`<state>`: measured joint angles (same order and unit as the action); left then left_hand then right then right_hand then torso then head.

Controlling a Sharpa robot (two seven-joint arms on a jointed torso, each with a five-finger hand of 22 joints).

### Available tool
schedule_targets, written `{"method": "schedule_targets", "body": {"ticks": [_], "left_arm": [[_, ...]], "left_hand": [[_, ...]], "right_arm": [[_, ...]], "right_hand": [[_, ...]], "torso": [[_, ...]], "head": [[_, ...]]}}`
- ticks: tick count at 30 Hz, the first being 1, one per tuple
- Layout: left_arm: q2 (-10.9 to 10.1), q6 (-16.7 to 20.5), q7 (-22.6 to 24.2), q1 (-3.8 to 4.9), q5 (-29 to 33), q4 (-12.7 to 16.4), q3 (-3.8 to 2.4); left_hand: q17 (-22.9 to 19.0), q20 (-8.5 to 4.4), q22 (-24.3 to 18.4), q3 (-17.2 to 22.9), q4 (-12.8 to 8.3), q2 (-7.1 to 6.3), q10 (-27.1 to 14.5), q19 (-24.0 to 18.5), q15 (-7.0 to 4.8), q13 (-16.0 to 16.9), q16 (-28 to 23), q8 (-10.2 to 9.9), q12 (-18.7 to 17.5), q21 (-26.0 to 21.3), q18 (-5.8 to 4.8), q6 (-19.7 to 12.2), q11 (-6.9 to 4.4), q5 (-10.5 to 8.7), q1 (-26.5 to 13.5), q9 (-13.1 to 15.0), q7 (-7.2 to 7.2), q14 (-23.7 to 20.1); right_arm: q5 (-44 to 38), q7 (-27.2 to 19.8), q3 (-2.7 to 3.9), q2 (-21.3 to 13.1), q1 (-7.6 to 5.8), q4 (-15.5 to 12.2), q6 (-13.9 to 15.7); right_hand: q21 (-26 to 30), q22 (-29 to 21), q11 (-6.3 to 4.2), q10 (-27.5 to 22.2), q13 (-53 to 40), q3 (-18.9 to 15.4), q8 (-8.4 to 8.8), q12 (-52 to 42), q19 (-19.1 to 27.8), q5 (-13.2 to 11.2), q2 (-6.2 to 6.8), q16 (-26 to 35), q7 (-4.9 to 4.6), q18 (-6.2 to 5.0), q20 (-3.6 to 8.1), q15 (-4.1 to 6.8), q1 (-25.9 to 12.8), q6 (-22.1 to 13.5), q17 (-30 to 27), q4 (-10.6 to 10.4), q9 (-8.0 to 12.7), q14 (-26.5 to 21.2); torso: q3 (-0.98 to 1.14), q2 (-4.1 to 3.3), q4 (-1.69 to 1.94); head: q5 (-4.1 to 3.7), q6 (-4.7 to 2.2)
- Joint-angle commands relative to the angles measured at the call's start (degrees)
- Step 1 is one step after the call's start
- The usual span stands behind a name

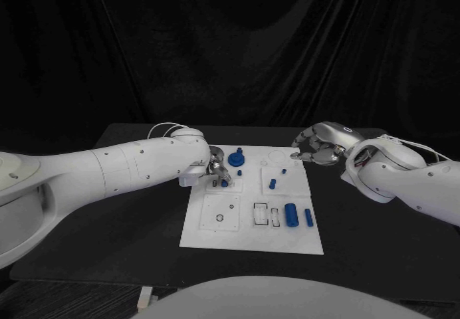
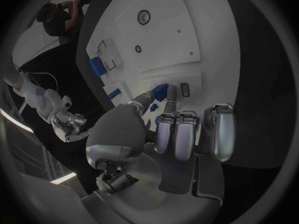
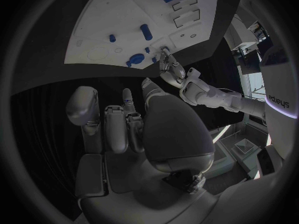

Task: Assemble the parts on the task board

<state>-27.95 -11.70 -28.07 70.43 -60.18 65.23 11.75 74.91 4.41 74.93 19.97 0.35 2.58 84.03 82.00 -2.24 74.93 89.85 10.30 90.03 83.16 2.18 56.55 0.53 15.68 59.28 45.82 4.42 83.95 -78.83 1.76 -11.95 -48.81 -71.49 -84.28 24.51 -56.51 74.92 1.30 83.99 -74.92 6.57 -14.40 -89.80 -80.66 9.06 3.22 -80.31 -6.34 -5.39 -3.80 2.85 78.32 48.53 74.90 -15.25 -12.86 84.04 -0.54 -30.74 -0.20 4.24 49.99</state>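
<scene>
Task board (image 1: 251, 229), a white plate, lies flat in the middle of the black counter (image 1: 364, 232), with small blue parts standing or lying on it. Left robot hand (image 1: 213, 171) is down over the board's far left corner, fingertips (image 2: 169, 103) touching a small blue part (image 2: 160, 91) there; whether that part is actually pinched I cannot tell. Right robot hand (image 1: 320, 147) hovers above the counter just off the board's far right corner, fingers curled inward, nothing in them. On the board, one blue piece is a round knob (image 1: 236, 159) near the far edge. A thick cylinder (image 1: 290, 215) and a thinner pin (image 1: 308, 217) lie side by side near the right edge, next to rectangular slots (image 1: 260, 214). Two little pegs (image 1: 273, 183) stand in the raised square plate at mid-board.
</scene>
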Motion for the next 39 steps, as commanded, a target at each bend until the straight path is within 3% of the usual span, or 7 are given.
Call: {"method": "schedule_targets", "body": {"ticks": [1, 8, 16, 39], "left_arm": [[-0.3, -0.8, 0.7, -0.46, -0.2, 0.0, 0.41], [-0.7, -0.3, 1.7, -0.46, -0.2, 0.5, 0.41], [-0.9, 0.1, 2.3, -0.46, -0.2, 0.7, 0.41], [-0.4, 2.8, 2.5, -0.47, -0.2, 0.4, 0.41]], "left_hand": [[15.1, -0.38, 8.3, 0.9, -1.3, 0.17, 6.0, -0.2, -0.22, 15.1, 0.2, 0.2, 0.0, -0.4, 0.53, 0.2, -0.36, 2.30, 1.2, 0.4, -0.43, 6.1], [15.1, -0.57, 8.6, 5.8, -4.4, -0.48, 6.0, 0.0, -0.32, 15.1, 0.2, 0.1, 0.0, -0.5, 0.51, 0.7, -0.46, 6.07, 1.4, 1.4, -0.44, 6.1], [15.1, -0.56, 8.8, 9.8, -6.4, -0.99, 6.0, 0.2, -0.37, 15.1, 0.2, 0.2, 0.0, -0.6, 0.48, 1.2, -0.46, 8.19, 0.9, 2.2, -0.37, 6.1], [15.1, -0.59, 9.0, 10.6, -6.4, -1.38, 6.0, 0.4, -0.43, 15.1, 0.2, 0.3, 0.0, -0.5, 0.44, 1.6, -0.53, 6.11, -0.7, 2.8, -0.50, 6.1]], "right_arm": [[-0.2, 1.0, 0.04, 0.0, 0.16, 0.0, -0.4], [-0.2, 1.1, 0.04, 0.0, 0.21, 0.1, -0.5], [-0.2, 1.2, 0.04, 0.0, 0.29, 0.1, -0.7], [-0.2, 1.4, 0.04, 0.1, 0.46, 0.2, -1.3]], "right_hand": [[0.4, 6.8, 0.31, 6.0, -15.1, -0.1, -0.09, -0.2, 0.4, 0.4, -0.32, 0.3, -0.30, -0.74, 0.16, -0.39, -0.1, 0.0, 5.1, 0.1, 0.1, 3.5], [0.4, 6.8, 0.31, 6.0, -15.1, -0.1, -0.09, -0.2, 0.4, 0.4, -0.32, 0.3, -0.30, -0.74, 0.16, -0.39, -0.1, 0.0, 5.1, 0.1, 0.1, 3.5], [0.4, 6.8, 0.32, 6.0, -15.1, -0.1, -0.10, -0.2, 0.4, 0.5, -0.42, 0.3, -0.28, -0.75, 0.15, -0.40, 0.0, 0.0, 5.1, 0.2, 0.1, 3.5], [0.8, 6.7, 0.34, 6.0, -15.1, 0.0, -0.09, -0.2, 0.5, 0.6, -0.51, 0.6, -0.29, -0.81, 0.14, -0.41, 0.0, 0.0, 4.8, 0.2, 0.1, 3.4]], "torso": [[-0.04, 0.00, 0.02], [-0.04, 0.01, 0.02], [-0.06, 0.02, 0.00], [-0.07, 0.01, -0.05]], "head": [[0.00, 0.01], [0.07, 0.01], [0.17, 0.01], [0.26, 0.01]]}}
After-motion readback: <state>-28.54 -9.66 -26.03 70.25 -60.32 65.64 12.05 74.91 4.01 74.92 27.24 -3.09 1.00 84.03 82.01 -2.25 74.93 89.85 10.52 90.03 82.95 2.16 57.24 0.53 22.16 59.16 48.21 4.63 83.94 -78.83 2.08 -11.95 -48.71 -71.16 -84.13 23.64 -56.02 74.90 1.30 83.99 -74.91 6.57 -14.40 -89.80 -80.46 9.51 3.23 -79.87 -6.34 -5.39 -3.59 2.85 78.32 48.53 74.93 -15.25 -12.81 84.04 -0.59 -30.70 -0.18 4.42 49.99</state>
